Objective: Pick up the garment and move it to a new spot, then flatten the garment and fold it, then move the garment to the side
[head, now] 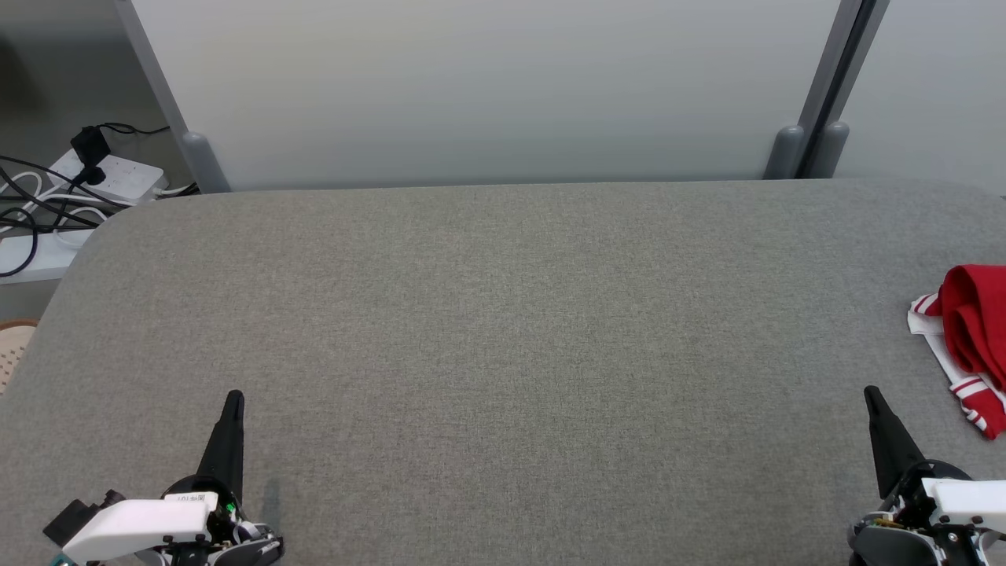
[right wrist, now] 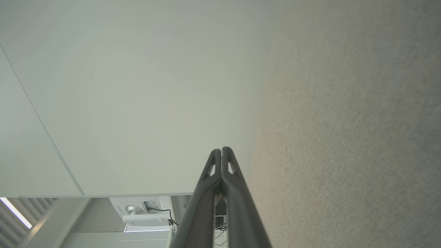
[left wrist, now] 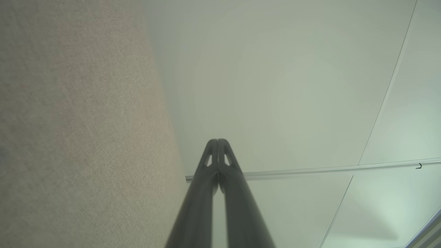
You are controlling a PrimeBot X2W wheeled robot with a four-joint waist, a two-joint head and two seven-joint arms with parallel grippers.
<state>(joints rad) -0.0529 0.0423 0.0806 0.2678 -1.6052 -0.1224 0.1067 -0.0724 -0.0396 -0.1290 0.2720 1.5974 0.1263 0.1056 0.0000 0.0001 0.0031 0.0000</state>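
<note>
Lowest in the head view, the left gripper point(head: 233, 402) stands at the lower left and the right gripper point(head: 872, 399) at the lower right. Each has its two fingers pressed together on nothing, tips pointing up the frame. Both wrist views show the fingers meeting at their tips. The garment point(head: 971, 334), red with red-and-white striped trim, lies bunched at the right edge of the frame on the table point(head: 503, 314). It is up and to the right of the right gripper, near but apart, and well apart from the left gripper. Grey cloth covers the table. A pale panel point(head: 487, 86) rises behind it, and a power strip point(head: 118, 174) with cables sits at the upper left.
</note>
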